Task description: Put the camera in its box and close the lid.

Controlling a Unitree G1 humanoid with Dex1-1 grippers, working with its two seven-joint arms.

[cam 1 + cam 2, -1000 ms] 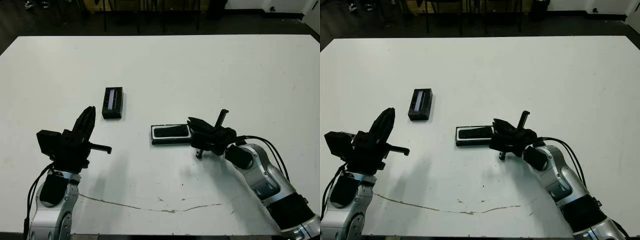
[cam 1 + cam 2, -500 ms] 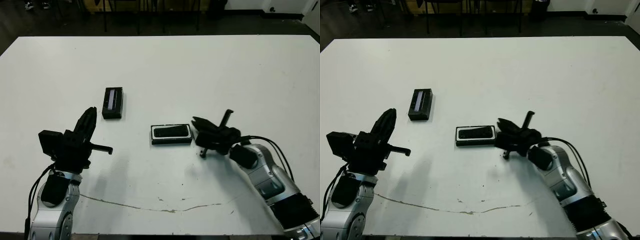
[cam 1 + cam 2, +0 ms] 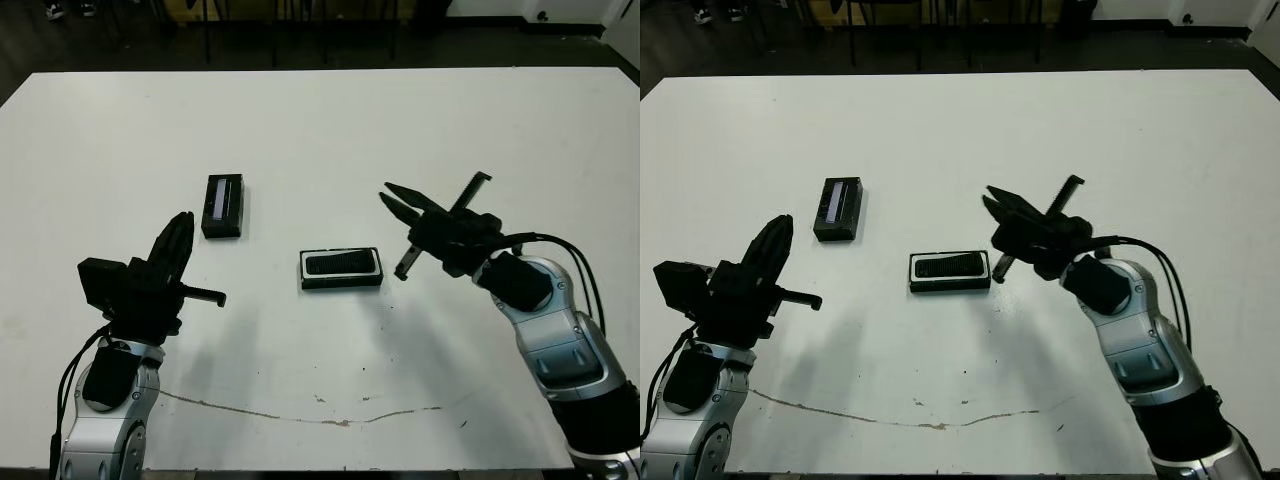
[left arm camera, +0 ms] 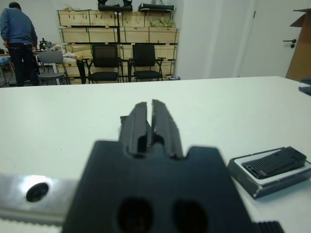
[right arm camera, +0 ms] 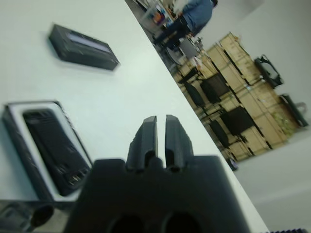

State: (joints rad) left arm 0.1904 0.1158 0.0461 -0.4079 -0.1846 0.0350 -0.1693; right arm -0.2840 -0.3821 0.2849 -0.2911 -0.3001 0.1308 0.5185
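So the small black ribbed camera bar (image 3: 340,265) is already sitting inside the shallow black tray with the white lining (image 3: 341,283), near the middle of the white table (image 3: 400,130). Looks like its right end still sticks up and needs pressing in before the lid goes on.

The flat black rectangular lid with the pale silvery-blue stripe (image 3: 222,205) lies apart from the box, at roughly 10 o'clock from it. Its long axis runs 12-to-6, while the box's long axis runs 9-to-3, so I'd guess it needs about a quarter turn before it fits.

The bit that matters: the lid is at about 1 o'clock from the left gripper (image 3: 176,240), and fairly near it. The right gripper (image 3: 398,204) hangs above the table just off the box's 3 o'clock end, with the whole box between it and the lid. So the left arm is the obvious pick for grabbing it.

Both claws are empty. In each wrist view the two fingers sit pressed together, left (image 4: 150,121) and right (image 5: 156,138).
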